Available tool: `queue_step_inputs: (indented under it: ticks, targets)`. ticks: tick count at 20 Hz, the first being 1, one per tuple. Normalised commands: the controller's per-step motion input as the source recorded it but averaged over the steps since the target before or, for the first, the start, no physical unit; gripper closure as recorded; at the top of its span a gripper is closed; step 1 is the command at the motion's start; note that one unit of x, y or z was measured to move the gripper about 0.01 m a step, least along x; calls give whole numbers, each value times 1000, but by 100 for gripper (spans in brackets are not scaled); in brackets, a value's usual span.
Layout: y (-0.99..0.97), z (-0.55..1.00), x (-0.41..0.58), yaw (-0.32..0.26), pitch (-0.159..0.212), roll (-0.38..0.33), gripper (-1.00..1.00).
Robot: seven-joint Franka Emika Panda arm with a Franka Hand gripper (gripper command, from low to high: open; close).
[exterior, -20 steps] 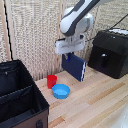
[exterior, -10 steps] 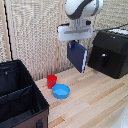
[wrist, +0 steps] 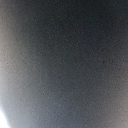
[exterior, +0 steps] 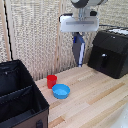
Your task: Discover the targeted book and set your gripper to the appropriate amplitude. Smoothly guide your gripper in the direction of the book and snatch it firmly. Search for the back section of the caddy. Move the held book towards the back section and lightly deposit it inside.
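Arm raised, pincer (exterior: 78, 36) pointing down, clamped on book (exterior: 78, 50) hanging above table (exterior: 95, 95)

So the surface is a light wooden table (exterior: 95, 97) with visible plank seams, set in front of a pale woven-looking wall. Sitting on it: a small red cup (exterior: 52, 81) and, just beside it toward the exterior view's right, a round light-blue bowl (exterior: 61, 91). A black boxy appliance (exterior: 110, 52) with a front handle stands at the far right. The black fabric caddy (exterior: 20, 100) sits at the left edge, well apart from the appliance.
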Motion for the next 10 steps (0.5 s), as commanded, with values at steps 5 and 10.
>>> queue_step_inputs:
  ticks: [5, 10]
  targets:
    - [121, 660, 225, -263, 3, 3, 100]
    - [248, 670, 321, -214, 20, 20, 100]
